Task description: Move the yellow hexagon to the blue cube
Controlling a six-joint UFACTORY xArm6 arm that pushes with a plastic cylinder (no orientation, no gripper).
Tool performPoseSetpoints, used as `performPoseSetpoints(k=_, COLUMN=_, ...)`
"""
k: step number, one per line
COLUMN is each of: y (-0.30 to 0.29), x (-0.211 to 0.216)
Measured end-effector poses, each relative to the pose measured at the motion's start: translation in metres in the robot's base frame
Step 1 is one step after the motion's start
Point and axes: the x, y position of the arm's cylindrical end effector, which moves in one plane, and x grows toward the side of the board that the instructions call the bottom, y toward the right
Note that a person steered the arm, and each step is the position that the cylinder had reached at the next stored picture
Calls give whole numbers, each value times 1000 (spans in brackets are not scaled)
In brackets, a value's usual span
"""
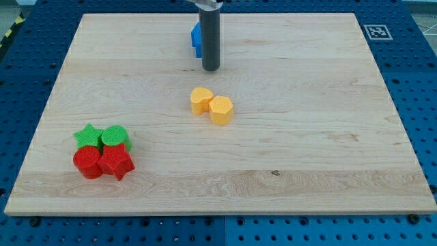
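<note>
The yellow hexagon (221, 110) lies near the board's middle, touching a yellow heart-shaped block (200, 100) on its left. A blue block (196, 39) sits near the view's top, partly hidden behind the dark rod; its shape cannot be made out fully. My tip (210, 69) rests on the board just to the lower right of the blue block, and above the two yellow blocks with a gap between.
At the view's lower left is a tight cluster: a green star (88, 136), a green cylinder (115, 137), a red cylinder (88, 163) and a red star (116, 162). The wooden board (328, 137) lies on a blue perforated table.
</note>
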Motion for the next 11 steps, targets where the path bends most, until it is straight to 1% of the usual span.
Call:
performPoseSetpoints(k=2, y=17, x=6)
performPoseSetpoints(k=3, y=41, x=9)
performPoseSetpoints(k=5, y=75, x=62)
performPoseSetpoints(k=6, y=84, x=81)
performPoseSetpoints(k=7, y=85, x=108)
performPoseSetpoints(k=8, y=82, x=143)
performPoseSetpoints(k=9, y=58, x=151)
performPoseSetpoints(k=10, y=39, x=145)
performPoseSetpoints(k=11, y=34, x=140)
